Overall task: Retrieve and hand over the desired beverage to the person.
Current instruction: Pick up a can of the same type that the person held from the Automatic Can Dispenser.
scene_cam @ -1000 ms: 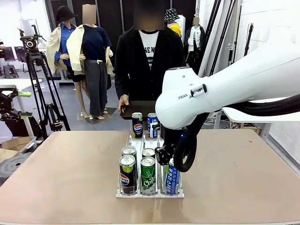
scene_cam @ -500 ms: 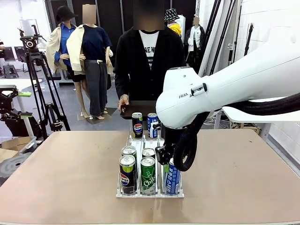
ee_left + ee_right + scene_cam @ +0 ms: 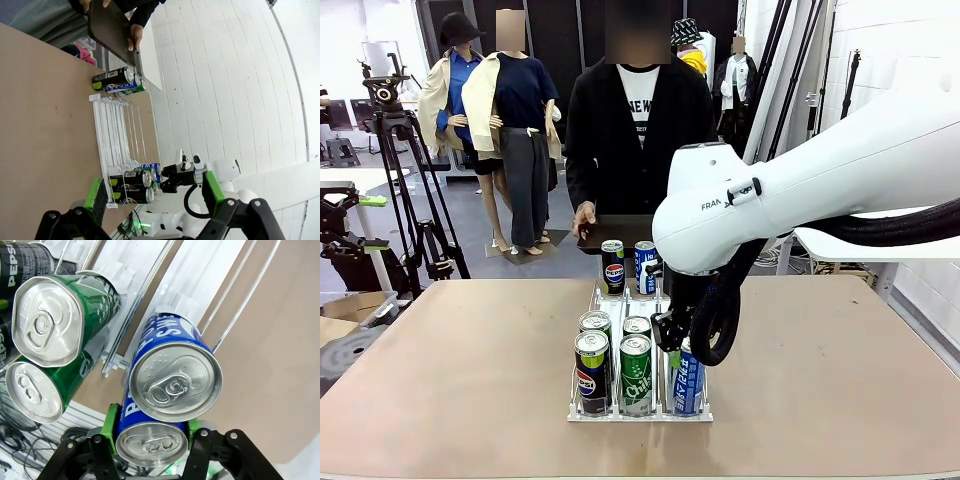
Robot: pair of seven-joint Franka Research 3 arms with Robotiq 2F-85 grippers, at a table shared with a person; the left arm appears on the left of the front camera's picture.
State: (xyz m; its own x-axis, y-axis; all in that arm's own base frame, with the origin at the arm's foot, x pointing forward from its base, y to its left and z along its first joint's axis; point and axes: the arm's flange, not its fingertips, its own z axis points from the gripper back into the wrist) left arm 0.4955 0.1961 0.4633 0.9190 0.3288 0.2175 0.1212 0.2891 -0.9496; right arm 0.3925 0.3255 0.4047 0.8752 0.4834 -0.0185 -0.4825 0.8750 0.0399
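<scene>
A clear wire rack (image 3: 640,415) in the middle of the table holds upright cans. In the right wrist view my right gripper (image 3: 151,430) is shut on a blue can (image 3: 150,444), its green pads on both sides. A second blue can (image 3: 175,385) stands right against it. From the front, the right gripper (image 3: 670,338) hangs over the rack's right lane, above a blue can (image 3: 687,385). The person (image 3: 635,130) stands at the far side, holding a dark tray (image 3: 618,232). My left gripper (image 3: 155,192) is open, high and well off from the rack.
Green cans (image 3: 636,370) and Pepsi cans (image 3: 591,372) fill the other front lanes. A Pepsi can (image 3: 612,266) and a blue can (image 3: 646,266) stand at the rack's far end. A tripod (image 3: 405,170) stands off the table at left.
</scene>
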